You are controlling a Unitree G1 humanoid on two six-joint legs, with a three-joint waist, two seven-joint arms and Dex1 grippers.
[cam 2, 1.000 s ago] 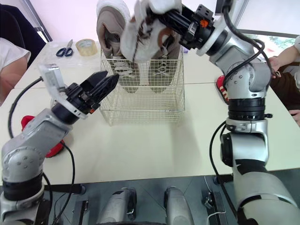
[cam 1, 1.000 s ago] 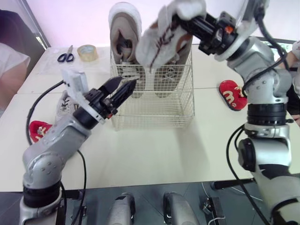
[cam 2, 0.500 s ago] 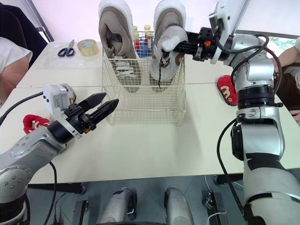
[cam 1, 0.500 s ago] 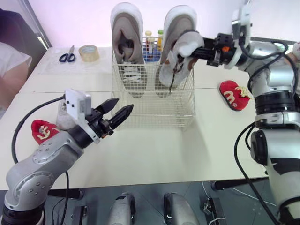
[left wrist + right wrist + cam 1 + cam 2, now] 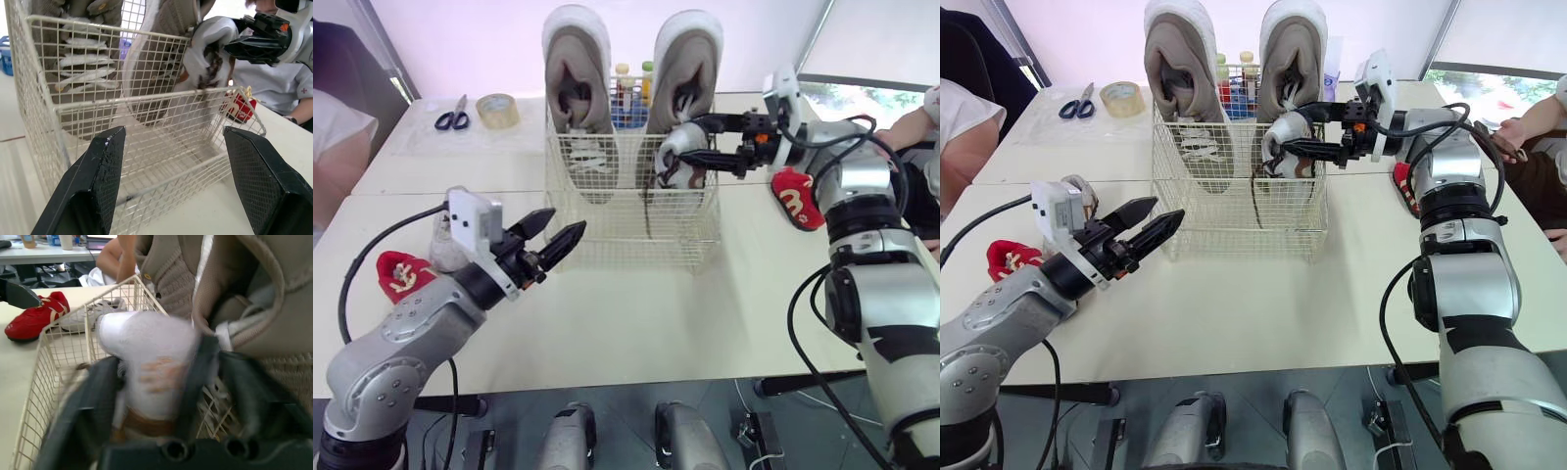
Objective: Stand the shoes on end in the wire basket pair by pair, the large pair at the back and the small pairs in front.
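The wire basket [image 5: 607, 230] stands mid-table. Two large beige shoes stand on end at its back, one on the left [image 5: 576, 69] and one on the right [image 5: 685, 64]. A small white shoe with brown trim [image 5: 674, 162] hangs at the basket's right side, in front of the right large shoe, lace dangling. My right gripper [image 5: 693, 139] reaches in from the right, its fingers spread on either side of this shoe. My left gripper [image 5: 558, 235] is open and holds nothing, just off the basket's front left corner. In the left wrist view its fingers [image 5: 98, 171] frame the basket [image 5: 146, 161].
A small red shoe [image 5: 399, 274] and a small white shoe [image 5: 440, 235] lie on the table at the left. Another red shoe [image 5: 798, 196] lies right of the basket. Scissors [image 5: 450, 117], a tape roll [image 5: 496, 110] and bottles [image 5: 631, 83] are at the back. People sit at both table ends.
My right arm has swung down and lowered the small white shoe from above the basket into its right side, and its fingers have spread. My left gripper drew back from the basket.
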